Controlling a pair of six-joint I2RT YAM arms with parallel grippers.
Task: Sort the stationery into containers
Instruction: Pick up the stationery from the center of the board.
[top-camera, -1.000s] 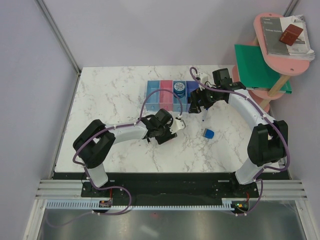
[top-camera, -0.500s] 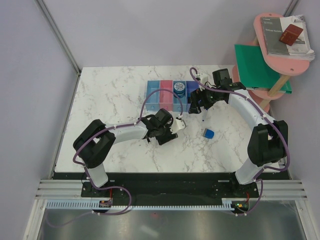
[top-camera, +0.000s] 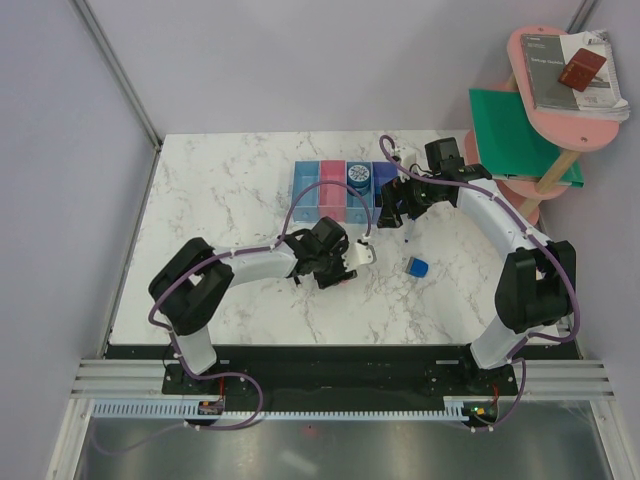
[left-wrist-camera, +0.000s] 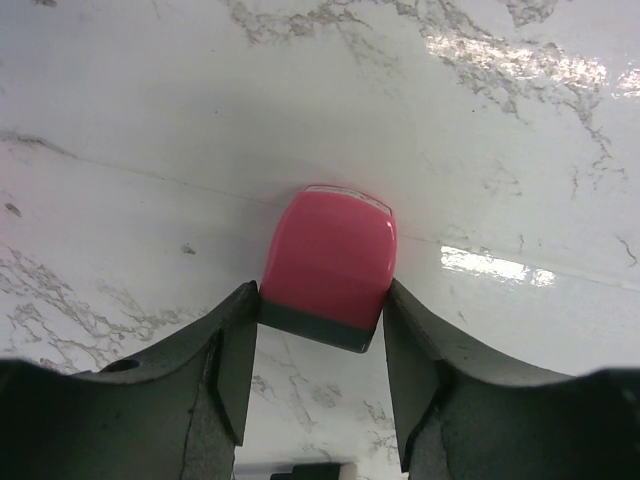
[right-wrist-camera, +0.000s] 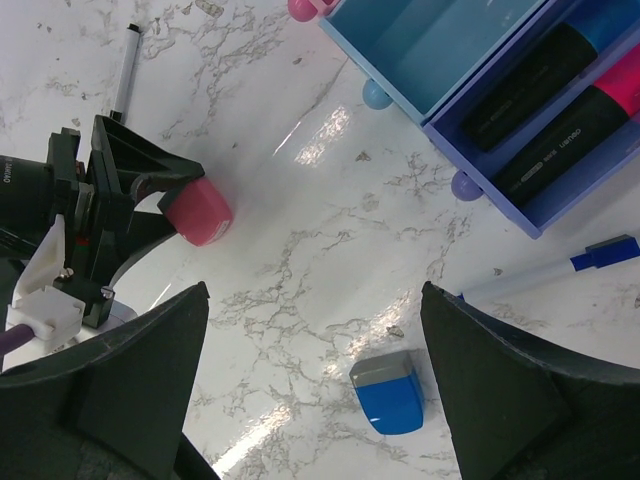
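Note:
The pink-grey eraser (left-wrist-camera: 330, 262) sits between my left gripper's (left-wrist-camera: 322, 312) jaws, which press its grey end from both sides, low over the marble table; it also shows in the right wrist view (right-wrist-camera: 198, 212). My right gripper (right-wrist-camera: 313, 300) is wide open and empty above the table beside the row of bins (top-camera: 338, 190). A blue block (right-wrist-camera: 390, 393) lies below it. A blue-capped white marker (right-wrist-camera: 555, 270) lies near the purple-blue bin (right-wrist-camera: 535, 215), which holds two black markers (right-wrist-camera: 565, 125). A thin black-capped white marker (right-wrist-camera: 124, 70) lies beyond the left gripper.
A round blue item (top-camera: 358, 177) sits in the third bin. A pink round shelf (top-camera: 565, 95) with books and a green folder (top-camera: 510, 135) stands at the back right, close to the right arm. Grey walls bound the table on the left and back.
My left gripper has shifted slightly to the right with the eraser between its jaws. The right arm has not moved.

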